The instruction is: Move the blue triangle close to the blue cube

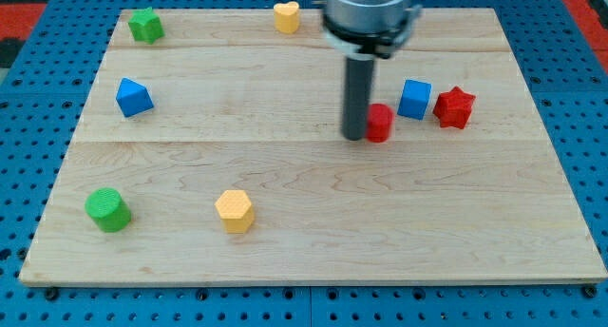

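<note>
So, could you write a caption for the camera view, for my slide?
My tip rests beside the small red block, left of the blue cube; the blue triangle waits far left.

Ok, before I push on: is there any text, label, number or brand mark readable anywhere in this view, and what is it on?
None: no readable text, number or logo on the wooden board, the blue triangle, the blue cube, the other blocks, or the arm above my tip.
</note>
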